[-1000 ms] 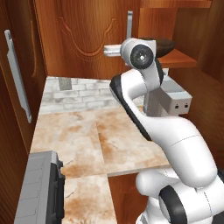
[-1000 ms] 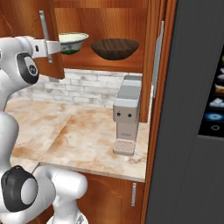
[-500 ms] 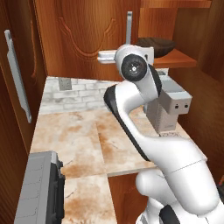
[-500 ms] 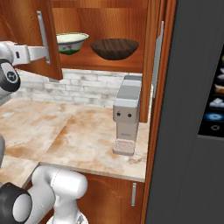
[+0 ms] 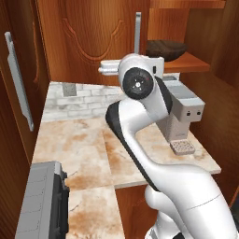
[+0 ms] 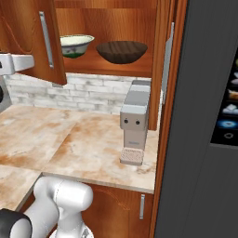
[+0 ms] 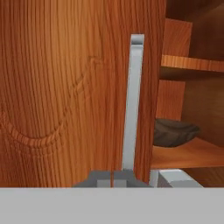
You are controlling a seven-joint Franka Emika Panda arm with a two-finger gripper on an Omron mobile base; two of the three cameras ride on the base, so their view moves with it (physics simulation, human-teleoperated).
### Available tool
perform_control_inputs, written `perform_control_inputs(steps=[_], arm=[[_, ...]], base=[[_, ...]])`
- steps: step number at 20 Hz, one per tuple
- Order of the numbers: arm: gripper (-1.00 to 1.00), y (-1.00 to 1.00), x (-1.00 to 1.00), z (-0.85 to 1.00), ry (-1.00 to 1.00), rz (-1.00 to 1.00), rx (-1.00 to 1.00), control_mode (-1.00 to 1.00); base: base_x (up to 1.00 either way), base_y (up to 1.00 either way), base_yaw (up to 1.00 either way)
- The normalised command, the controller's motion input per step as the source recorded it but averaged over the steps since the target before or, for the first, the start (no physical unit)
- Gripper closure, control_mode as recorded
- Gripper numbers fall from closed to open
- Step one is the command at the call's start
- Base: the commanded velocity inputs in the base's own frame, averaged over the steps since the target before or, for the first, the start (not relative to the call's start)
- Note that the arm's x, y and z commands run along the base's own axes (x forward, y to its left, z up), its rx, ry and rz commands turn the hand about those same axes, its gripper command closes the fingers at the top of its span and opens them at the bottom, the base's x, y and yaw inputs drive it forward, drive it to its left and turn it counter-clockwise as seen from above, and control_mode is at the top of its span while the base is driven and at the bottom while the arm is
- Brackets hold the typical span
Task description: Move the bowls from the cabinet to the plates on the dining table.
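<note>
The cabinet point(image 6: 111, 69) stands open, with both bowls on its wooden shelf. The cream bowl with the green band point(image 6: 76, 45) is on the left and the dark brown bowl point(image 6: 122, 51) point(image 5: 166, 49) point(image 7: 175, 131) on the right. My gripper point(image 7: 113, 177) is shut, its tips together just below the lower end of the left door's silver bar handle point(image 7: 132, 100) point(image 5: 138, 31), with nothing visibly between them. Its white hand point(image 5: 109, 68) point(image 6: 16, 62) hovers in front of that open door point(image 6: 49, 42). The plates and the dining table are out of view.
A grey coffee machine point(image 6: 135, 118) point(image 5: 184, 109) stands on the marbled counter point(image 6: 69, 144) under the shelf, backed by white brick. A grey appliance point(image 5: 42, 205) sits at the counter's near left corner. A tall dark unit point(image 6: 204, 116) walls off the right, and the right cabinet door point(image 6: 163, 69) hangs open.
The fingers have closed fully. The arm has drawn back and to the left, away from the shelf, so the cream bowl shows clear of it in the right base view.
</note>
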Motion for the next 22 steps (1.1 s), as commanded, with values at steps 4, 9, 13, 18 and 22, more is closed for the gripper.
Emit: perform_control_inputs(steps=[4,9,13,18,22], arm=[[1.00,-0.29,-0.09,0.00,0.02,0.00,0.00,-1.00],[1.00,-0.37,-0.17,0.00,0.01,0.00,0.00,-1.00],[1.00,-0.46,-0.27,0.00,0.00,0.09,0.00,-1.00],[1.00,-0.43,-0.02,0.00,0.02,0.13,0.07,-1.00],[1.00,-0.25,0.36,0.00,0.08,0.21,0.13,-1.00]], base=[[0.00,0.00,0.00],[0.00,0.00,0.00],[0.00,0.00,0.00],[0.00,0.00,0.00],[0.00,0.00,0.00]])
